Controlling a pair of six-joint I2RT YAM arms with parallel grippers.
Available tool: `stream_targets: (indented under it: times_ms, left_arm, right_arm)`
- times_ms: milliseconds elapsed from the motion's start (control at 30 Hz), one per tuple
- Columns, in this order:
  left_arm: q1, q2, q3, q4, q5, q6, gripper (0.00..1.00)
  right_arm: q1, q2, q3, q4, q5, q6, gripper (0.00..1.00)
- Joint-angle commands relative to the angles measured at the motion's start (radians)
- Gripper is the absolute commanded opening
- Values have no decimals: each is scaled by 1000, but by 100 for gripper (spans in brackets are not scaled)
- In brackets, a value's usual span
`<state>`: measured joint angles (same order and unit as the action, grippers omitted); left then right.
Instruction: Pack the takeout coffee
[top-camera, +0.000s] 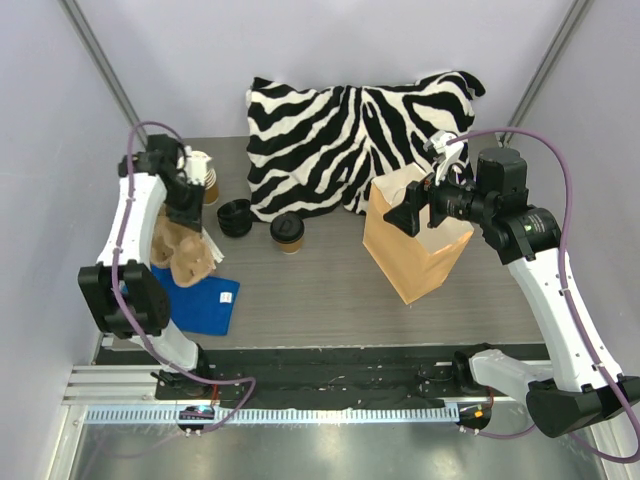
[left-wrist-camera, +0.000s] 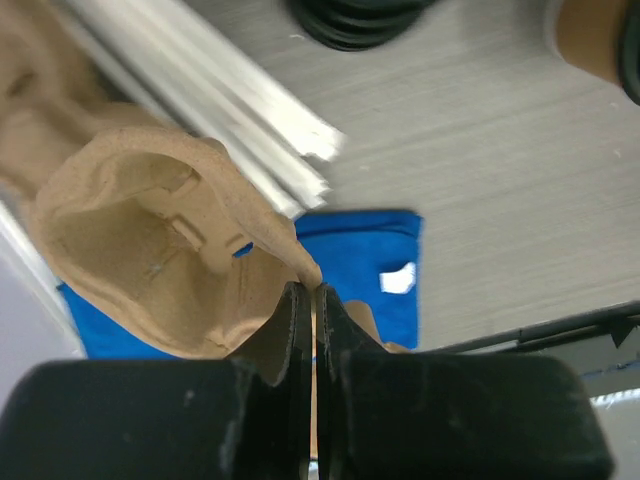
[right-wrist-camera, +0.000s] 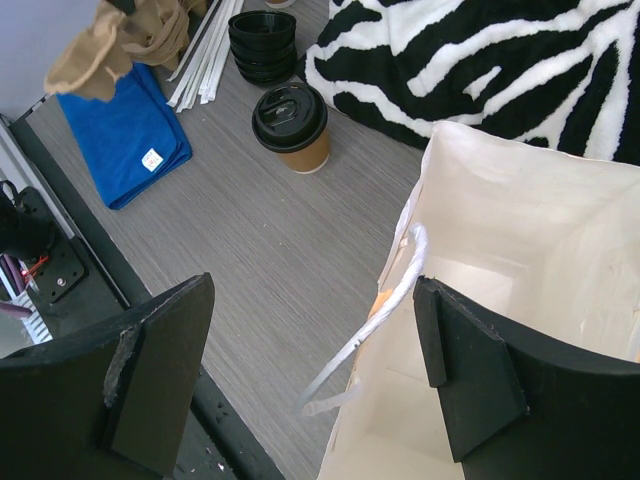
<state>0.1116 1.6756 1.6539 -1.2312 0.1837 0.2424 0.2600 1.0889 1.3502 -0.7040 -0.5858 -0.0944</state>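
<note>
Left gripper (left-wrist-camera: 312, 300) is pinching the thin lip of a tan moulded-pulp cup carrier (left-wrist-camera: 130, 230), jaws pressed nearly flat together. The carrier, rough and fibrous with rounded wells, is hanging over a folded blue cloth (left-wrist-camera: 365, 270) on the grey wood-grain table (top-camera: 320, 290). Right gripper (right-wrist-camera: 315, 370) is hovering with flat black fingers spread wide over the open mouth of a boxy kraft paper bag (right-wrist-camera: 520, 220), whose white twisted handle (right-wrist-camera: 385, 320) is drooping between them. Takeout coffee (right-wrist-camera: 290, 125) is standing upright further back, left of the bag: brown paper cup, round black lid. A stack of black lids (right-wrist-camera: 263, 40) is sitting near it, with a zebra-striped plush pillow (top-camera: 350, 140) lying behind.
</note>
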Motion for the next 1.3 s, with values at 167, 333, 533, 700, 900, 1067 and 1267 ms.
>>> stream_targets:
  times_ms: [167,333,533,700,900,1067,1267]
  left_arm:
    - [-311,-237,-244,95,-32,-209,0]
    - [-459,-244,-310,120,2,-366,0]
    - [-647,-260,-423,283,-130,-537,0]
    - [-734,-212,-494,363,-176,-635,0]
    - [-741,-85,-453,374,-164,-670,3]
    - [-741,-49,-367,322,-73,-597,31]
    - [-693,-175,-307,230,66,-384,88]
  right_arm:
    - [4,-29,21,35,7,13,89]
    - [5,-23,26,43,7,24,89]
    - [-2,-26,20,43,24,22,89]
    - [-13,-23,32,49,43,27,89]
    - [-42,-11,56,92,50,84,90]
    - [-71,-1,104,89,37,111,90]
    - [-107,11,171,78,24,96,93]
